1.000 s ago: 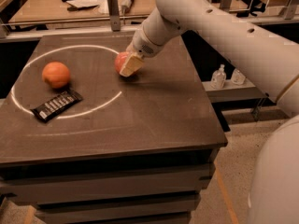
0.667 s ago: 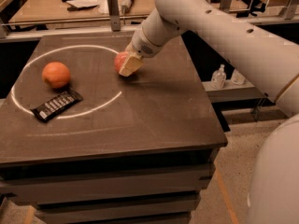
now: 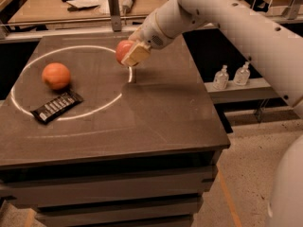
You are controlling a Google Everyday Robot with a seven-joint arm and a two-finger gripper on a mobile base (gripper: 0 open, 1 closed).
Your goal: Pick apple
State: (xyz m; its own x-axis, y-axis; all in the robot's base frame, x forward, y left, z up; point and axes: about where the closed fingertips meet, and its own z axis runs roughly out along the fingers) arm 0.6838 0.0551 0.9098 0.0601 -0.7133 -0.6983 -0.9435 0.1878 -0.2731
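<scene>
An orange, slightly lumpy round fruit [image 3: 56, 75] sits at the left of the dark flat counter [image 3: 156, 122], inside a painted white ring [image 3: 78, 47]. A black wrapped snack bar [image 3: 57, 106] lies just in front of it. Both are well apart from the arm. Two small clear bottles [image 3: 220, 77] stand on a shelf at the right, and a cluttered wooden table [image 3: 47, 8] is behind. The tool [image 3: 135, 53] hangs over the far side of the ring, clamped on the reddish-pink round apple [image 3: 123, 51], which it holds a little above the counter
</scene>
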